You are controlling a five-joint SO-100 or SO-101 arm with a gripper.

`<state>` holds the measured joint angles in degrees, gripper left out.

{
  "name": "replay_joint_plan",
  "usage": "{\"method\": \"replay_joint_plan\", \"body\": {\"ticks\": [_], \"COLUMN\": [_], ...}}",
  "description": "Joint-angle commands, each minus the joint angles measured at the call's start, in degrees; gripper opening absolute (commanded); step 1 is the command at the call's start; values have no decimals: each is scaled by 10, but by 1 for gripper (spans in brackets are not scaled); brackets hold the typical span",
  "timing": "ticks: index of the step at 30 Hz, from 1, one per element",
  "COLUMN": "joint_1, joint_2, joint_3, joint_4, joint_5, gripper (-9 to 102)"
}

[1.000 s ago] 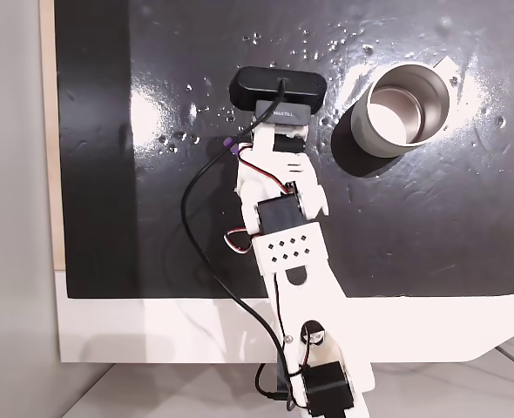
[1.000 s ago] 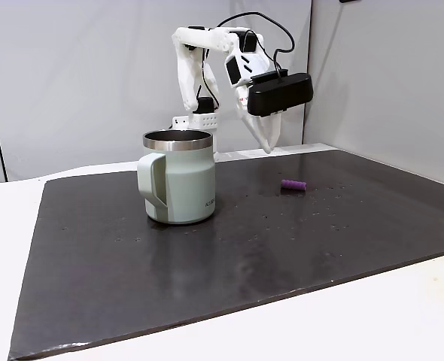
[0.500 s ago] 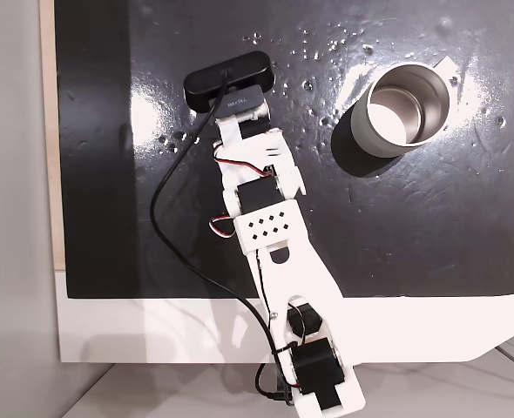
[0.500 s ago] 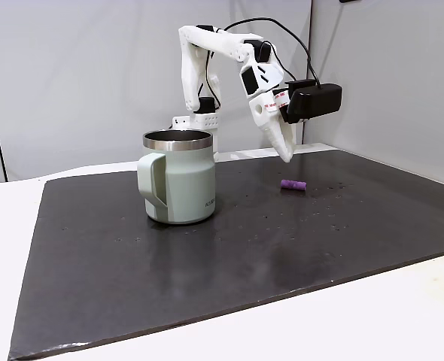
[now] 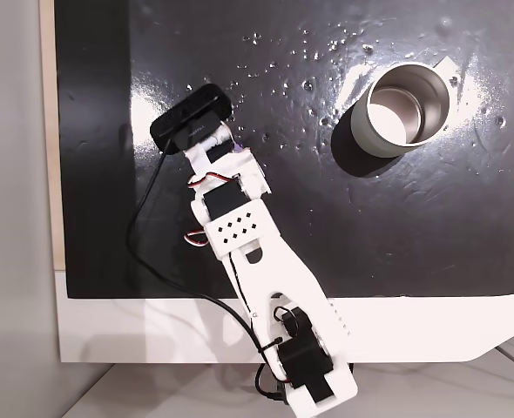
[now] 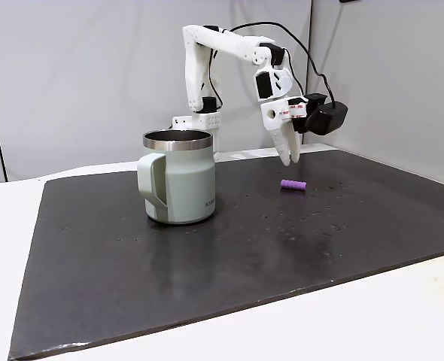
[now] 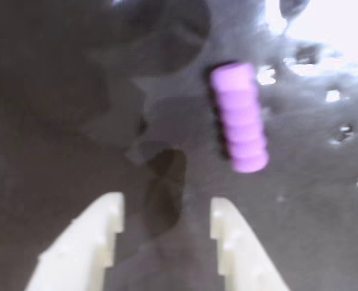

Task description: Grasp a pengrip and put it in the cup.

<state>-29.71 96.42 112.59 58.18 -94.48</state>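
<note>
Closing in on the pengrip — claw hangs above the dark mat with jaws apart and nothing between them; in the wrist view the purple piece lies ahead of the tips and off to the right, not centred; it rests on the mat, well apart from the cup; my read: shift right until it sits between the fingers, descend straight, close across its short ribbed width — it's round, so an off-centre pinch will likely roll it away.
</note>
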Motion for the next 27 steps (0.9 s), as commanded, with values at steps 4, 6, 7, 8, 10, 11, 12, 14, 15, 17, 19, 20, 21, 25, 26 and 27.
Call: {"method": "replay_joint_plan", "body": {"ticks": [4,6,7,8,10,11,12,14,15,17,19,20,21,25,26,27], "joint_1": [26,34,38,40,45,47,49,55,58,64,69,69,70,74,75,76], "joint_2": [-55,-75,-82,-90,-98,-100,-101,-104,-106,-116,-126,-131,-136,-161,-168,-175], "joint_3": [-76,-95,-105,-118,-143,-153,-161,-173,-180,-194,-198,-198,-198,-198,-198,-198], "joint_4": [4,4,6,14,33,41,47,53,54,62,63,63,63,50,46,42], "joint_5": [-19,-25,-29,-33,-40,-46,-50,-62,-67,-74,-83,-86,-89,-92,-93,-95], "gripper": [26,27,27,27,28,28,28,28,28,29,29,29,29,29,29,29]}}
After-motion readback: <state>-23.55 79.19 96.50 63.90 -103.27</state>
